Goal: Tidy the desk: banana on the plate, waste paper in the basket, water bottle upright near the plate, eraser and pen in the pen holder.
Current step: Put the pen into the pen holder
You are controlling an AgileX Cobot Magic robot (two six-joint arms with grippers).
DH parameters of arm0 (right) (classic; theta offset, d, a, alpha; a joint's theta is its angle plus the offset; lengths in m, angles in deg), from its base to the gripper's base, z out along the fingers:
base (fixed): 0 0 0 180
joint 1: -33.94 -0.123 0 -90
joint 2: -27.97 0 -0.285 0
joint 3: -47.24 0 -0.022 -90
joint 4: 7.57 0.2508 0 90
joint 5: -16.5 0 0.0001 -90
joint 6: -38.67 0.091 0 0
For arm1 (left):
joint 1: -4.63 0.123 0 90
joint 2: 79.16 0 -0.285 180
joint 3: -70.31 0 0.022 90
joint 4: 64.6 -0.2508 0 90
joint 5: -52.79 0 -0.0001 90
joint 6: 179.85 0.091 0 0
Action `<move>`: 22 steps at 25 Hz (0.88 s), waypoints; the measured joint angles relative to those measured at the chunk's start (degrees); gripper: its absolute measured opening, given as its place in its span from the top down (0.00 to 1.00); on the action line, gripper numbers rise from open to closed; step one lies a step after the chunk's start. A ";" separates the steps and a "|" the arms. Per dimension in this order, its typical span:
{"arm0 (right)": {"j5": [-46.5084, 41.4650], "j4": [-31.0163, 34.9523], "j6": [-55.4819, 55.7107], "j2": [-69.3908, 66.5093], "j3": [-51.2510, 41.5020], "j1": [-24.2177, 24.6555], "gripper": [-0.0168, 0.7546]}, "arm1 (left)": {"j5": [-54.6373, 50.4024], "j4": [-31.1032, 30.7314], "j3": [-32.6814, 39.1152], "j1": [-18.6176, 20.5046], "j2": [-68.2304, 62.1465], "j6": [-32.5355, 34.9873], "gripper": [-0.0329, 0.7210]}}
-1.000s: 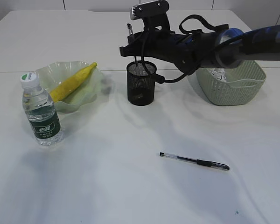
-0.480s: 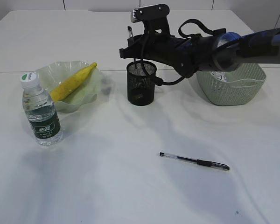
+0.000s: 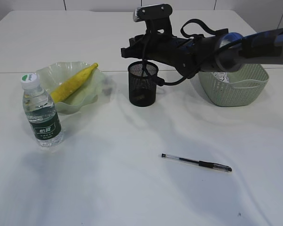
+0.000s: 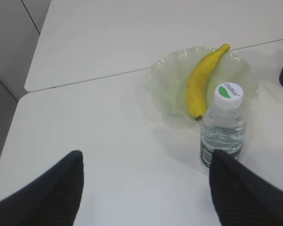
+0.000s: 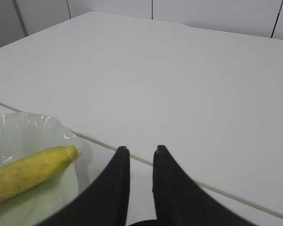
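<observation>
From left to right we count one upright water bottle [image 3: 41, 114], one banana [image 3: 73, 83] lying on one plate [image 3: 92, 96], one pen holder [image 3: 143, 84] under our right gripper [image 5: 138, 151], jaws slightly parted and empty, one pen [image 3: 196, 163] on the desk [image 3: 108, 188], one basket [image 3: 236, 87]; our left gripper [image 4: 146, 181] gapes wide.

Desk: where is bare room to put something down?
The desk is bare in front, between the water bottle and the pen. The back row is crowded: plate, pen holder under the right gripper, basket.
</observation>
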 joint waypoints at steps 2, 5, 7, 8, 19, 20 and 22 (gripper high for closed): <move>0.00 0.13 0.00 0.00 0.00 0.00 0.80 | 0.00 0.00 0.00 0.00 0.00 0.00 0.17; 0.00 0.35 0.00 0.00 0.00 0.00 0.79 | 0.00 0.00 0.00 0.00 0.00 0.00 0.17; 0.00 0.43 0.00 0.00 0.00 0.00 0.79 | 0.00 -0.11 0.00 0.00 0.00 0.00 0.17; 0.00 0.43 0.00 0.00 0.00 0.00 0.79 | 0.00 -0.11 0.00 0.00 0.00 0.00 0.17; -2.99 0.47 0.00 5.64 -0.20 0.00 0.79 | 0.00 -0.18 0.00 0.00 0.00 0.00 0.17; -4.25 0.47 0.00 6.41 -0.20 0.00 0.79 | 0.00 -0.18 0.00 0.00 0.00 0.00 0.17; -6.33 0.57 0.00 7.86 -0.20 0.00 0.79 | 0.00 -0.24 0.00 0.00 0.00 0.00 0.17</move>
